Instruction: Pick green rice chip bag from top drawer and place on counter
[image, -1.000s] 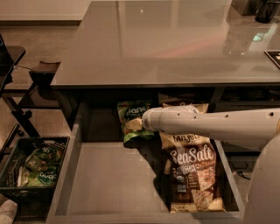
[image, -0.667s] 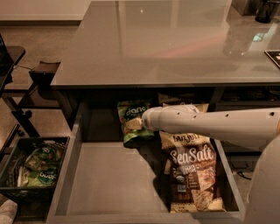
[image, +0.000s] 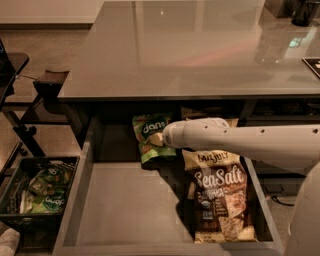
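green rice chip bag (image: 148, 132) lies against the gripper (image: 164, 139) in the top drawer (image: 125, 202).

Print on two bags
Brown bag (image: 219, 200): "Sea Salt"; green rice chip bag (image: 149, 136): seemingly "dans", the tool (image: 164, 138) at its right edge.

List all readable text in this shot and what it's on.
"dang" (last letter unclear): round logo on the green rice chip bag, at the back of the top drawer; the gripper is at its right edge.
"Sea Salt": brown bag, right side of the drawer.
"JULY": above "Sea Salt"; the word before it is blurred.
Small print lower on the brown bag: unreadable.
Green bags in the black wire basket: lettering blurred.
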